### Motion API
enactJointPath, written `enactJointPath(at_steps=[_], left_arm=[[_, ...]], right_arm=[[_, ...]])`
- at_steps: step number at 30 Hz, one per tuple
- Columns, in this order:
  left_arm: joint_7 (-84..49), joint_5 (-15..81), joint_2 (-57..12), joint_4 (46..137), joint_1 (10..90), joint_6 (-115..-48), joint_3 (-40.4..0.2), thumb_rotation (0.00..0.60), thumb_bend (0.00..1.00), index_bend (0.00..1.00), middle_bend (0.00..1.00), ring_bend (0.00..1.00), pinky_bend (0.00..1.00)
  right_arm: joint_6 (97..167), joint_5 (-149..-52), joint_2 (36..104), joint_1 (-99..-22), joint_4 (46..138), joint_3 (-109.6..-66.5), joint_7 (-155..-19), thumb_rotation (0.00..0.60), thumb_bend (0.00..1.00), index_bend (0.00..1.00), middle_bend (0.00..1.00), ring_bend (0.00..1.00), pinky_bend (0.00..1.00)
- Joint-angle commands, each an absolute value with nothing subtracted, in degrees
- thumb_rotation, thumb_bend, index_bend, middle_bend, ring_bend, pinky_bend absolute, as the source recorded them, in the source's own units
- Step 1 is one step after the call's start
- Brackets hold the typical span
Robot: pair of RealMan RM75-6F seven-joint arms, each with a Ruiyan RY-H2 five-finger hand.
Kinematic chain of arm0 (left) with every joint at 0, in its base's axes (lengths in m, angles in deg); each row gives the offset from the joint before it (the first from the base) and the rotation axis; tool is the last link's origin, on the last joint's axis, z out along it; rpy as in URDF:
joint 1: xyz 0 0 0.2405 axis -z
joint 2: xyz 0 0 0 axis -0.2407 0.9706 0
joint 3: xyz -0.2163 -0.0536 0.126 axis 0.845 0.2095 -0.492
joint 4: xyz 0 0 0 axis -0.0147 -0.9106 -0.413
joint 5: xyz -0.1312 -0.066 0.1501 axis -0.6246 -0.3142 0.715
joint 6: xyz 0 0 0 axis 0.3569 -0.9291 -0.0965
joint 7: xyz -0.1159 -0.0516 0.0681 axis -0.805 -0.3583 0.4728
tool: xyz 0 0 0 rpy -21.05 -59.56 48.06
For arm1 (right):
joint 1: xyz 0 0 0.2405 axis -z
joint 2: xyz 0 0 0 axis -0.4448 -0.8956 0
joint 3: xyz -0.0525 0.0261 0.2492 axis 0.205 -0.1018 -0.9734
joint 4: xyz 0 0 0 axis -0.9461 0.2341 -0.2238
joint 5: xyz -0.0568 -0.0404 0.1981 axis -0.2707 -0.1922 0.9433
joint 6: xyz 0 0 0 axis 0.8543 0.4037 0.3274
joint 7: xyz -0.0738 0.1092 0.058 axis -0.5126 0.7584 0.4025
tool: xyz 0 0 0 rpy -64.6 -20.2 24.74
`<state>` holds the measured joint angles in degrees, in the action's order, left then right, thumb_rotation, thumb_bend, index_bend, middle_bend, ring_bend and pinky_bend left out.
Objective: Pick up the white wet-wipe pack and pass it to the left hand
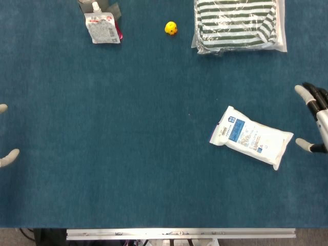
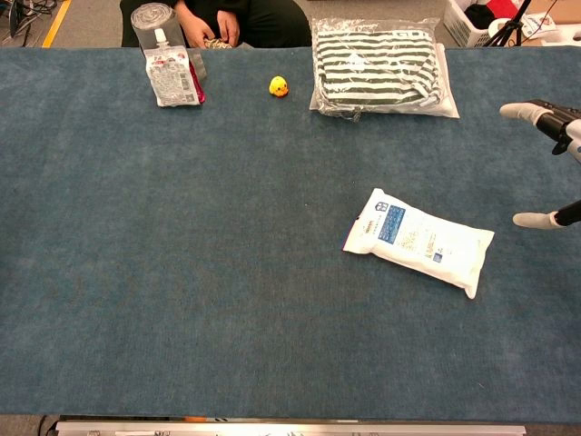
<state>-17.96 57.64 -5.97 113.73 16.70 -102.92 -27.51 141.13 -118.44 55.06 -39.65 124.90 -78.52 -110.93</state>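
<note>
Toward the right edge of the blue felt-covered surface (image 1: pixel 128 154), roughly midway between far and near edges, lies the white rectangular soft plastic wet-wipe pack (image 1: pixel 251 137) with a blue printed label; it lies flat and skewed, its labelled end pointing toward the surface's middle, its other end toward the right edge. Nothing touches it.

Right hand (image 1: pixel 313 119): at the right edge, just beside the pack's outer end and apart from it; fingers (image 1: pixel 302 91) spread wide with a pale fingertip either side of an open gap, holding nothing. The chest view shows the same hand (image 2: pixel 549 163) with its tips well separated.

Left hand (image 1: pixel 6 133): only two pale fingertips show at the left edge, apart from one another, nothing between them; the rest lies outside the frame, and the chest view does not show it.

Far left corner area: white spouted drink pouch (image 1: pixel 102 26) with printed text, with a red item partly hidden behind it.

Far edge, near the middle: small yellow rubber duck (image 1: pixel 171 28), standing alone.

Far right corner area: folded green-and-white striped garment in a clear plastic bag (image 1: pixel 238 24), lying flat.

Beyond the far edge, chest view: seated person in dark clothing (image 2: pixel 218 20), only partly visible.
</note>
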Motion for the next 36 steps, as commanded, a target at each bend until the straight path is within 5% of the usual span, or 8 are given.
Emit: enactJointPath(at_steps=[1,23,36], left_arm=[[-18.3,57.8,-6.0,113.6,16.4,-103.4,-27.6,0.6,0.13,0.21,0.27,0.23,0.43],[-19.3,58.9,-6.9,112.7,16.4,-103.5,-28.0,0.6,0.13,0.21,0.27,0.23,0.43],[-21.9,59.6,-7.5,111.0,16.4,-103.7,-28.2,0.6,0.13,0.21,0.27,0.23,0.43]], right_arm=[[140.8,-118.4,55.4,-39.9,124.7,-78.6,-111.1,0.6,0.0,0.1,0.1,0.13,0.32],[138.5,-117.6,56.0,-39.3,128.6,-75.1,-114.7,0.6,0.0,0.1,0.1,0.11,0.32],[138.9,-106.7,60.5,-39.4,133.0,-75.1,-127.8,0.6,0.0,0.1,0.1,0.11,0.3]])
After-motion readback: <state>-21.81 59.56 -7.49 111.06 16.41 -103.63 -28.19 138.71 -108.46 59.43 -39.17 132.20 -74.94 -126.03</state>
